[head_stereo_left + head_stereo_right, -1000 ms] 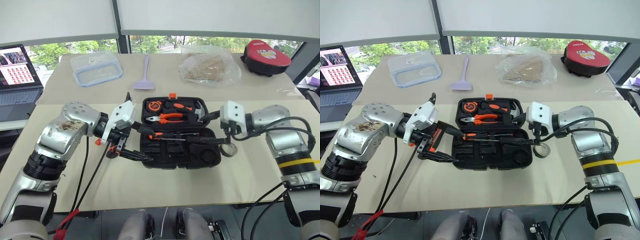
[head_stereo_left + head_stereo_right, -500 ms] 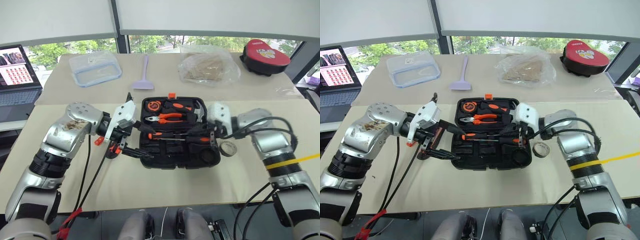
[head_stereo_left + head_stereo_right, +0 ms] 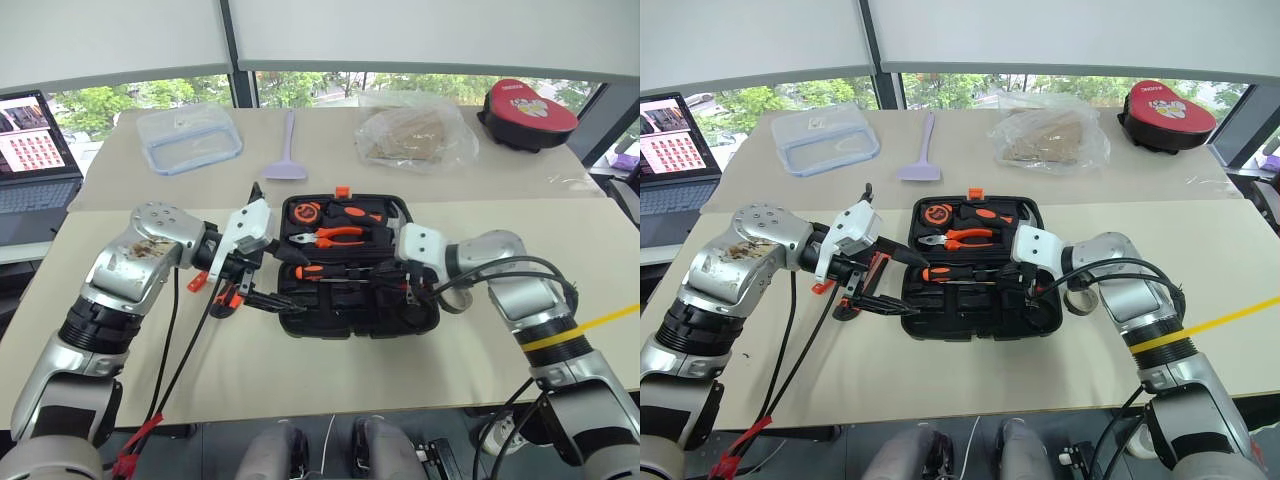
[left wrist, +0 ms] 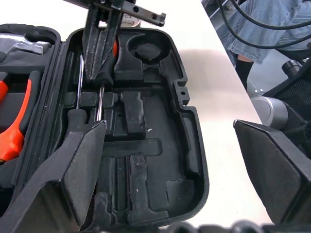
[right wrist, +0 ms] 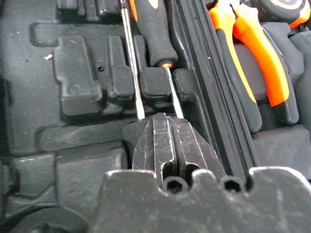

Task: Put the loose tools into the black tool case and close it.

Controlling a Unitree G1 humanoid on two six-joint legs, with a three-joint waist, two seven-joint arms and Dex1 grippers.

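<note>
Left eye view: the open black plastic clamshell tool case (image 3: 360, 320) lies between both grippers; the right gripper (image 3: 408, 292), fingers pressed together, sits over its front tray.

Left wrist view: the left gripper (image 4: 180, 160) gapes wide around the case's near edge.

Right wrist view: two long screwdrivers with orange-black handles (image 5: 154, 43) lie slotted in the case, just beyond the shut fingertips (image 5: 167, 141).

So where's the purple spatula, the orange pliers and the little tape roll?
Lilac spatula (image 3: 287, 165): left eye view, on its flat blade.
Orange pliers (image 3: 338, 236): left eye view, on the handles, inside the black tool case (image 3: 330, 322).
Tape roll (image 3: 1081, 301): right eye view, on its ring beside the case.
</note>
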